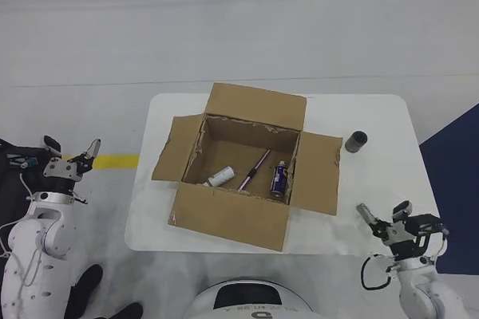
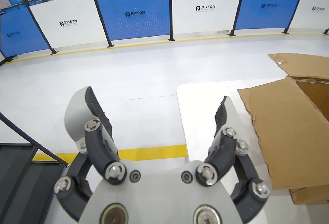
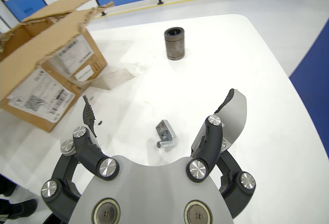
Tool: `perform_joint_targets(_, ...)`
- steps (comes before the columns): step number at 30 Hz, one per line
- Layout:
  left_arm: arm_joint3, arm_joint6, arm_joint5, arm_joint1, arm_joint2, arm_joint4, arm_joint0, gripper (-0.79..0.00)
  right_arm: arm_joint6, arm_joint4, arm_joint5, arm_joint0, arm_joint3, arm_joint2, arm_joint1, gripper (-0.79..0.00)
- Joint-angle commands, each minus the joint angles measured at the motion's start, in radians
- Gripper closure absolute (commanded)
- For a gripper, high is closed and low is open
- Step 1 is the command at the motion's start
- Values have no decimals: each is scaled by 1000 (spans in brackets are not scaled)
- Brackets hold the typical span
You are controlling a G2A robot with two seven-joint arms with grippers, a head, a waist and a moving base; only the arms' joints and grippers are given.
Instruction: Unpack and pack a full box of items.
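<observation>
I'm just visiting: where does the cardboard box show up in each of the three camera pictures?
Top view: the cardboard box stands open mid-picture on the white table.
Left wrist view: its spread flap lies beside the left gripper.
Right wrist view: its labelled wall stands across bare table from the dark cylinder.
Shared landmark: the white table, under the box in all three.

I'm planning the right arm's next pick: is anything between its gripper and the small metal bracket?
Nothing visible does. The bracket lies on bare table just ahead of the open right gripper. The cylinder stands beyond it, and the box sits apart, toward the table's middle.
</observation>
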State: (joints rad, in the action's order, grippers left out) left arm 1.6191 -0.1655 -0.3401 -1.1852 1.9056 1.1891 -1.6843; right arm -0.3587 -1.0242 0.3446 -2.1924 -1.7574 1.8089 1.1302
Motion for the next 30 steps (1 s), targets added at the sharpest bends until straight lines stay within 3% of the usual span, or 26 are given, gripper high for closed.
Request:
perform_joint_targets(1,0,0,0,0,0,0,0,-785,5,0,-33,1,0,0,0,-785)
perform_joint_targets(5,0,0,0,0,0,0,0,-785,5,0,-33,1,0,0,0,-785)
perform_joint_targets(8,0,0,0,0,0,0,0,-785,-13,85,-23,20,-10,16,4,-785)
perform_joint_targets(13,0,0,0,0,0,0,0,-785,-51,149,4,4,-128,29,11,-785)
perform_joint_targets(18,0,0,0,0,0,0,0,-785,97,72,-75,33,-307,-40,15,-785)
perform_joint_targets(24,0,0,0,0,0,0,0,-785,378,-92,-152,122,-463,-217,17,-785)
perform_joint_targets(30,0,0,0,0,0,0,0,-785,397,-101,-161,129,-467,-227,17,-785)
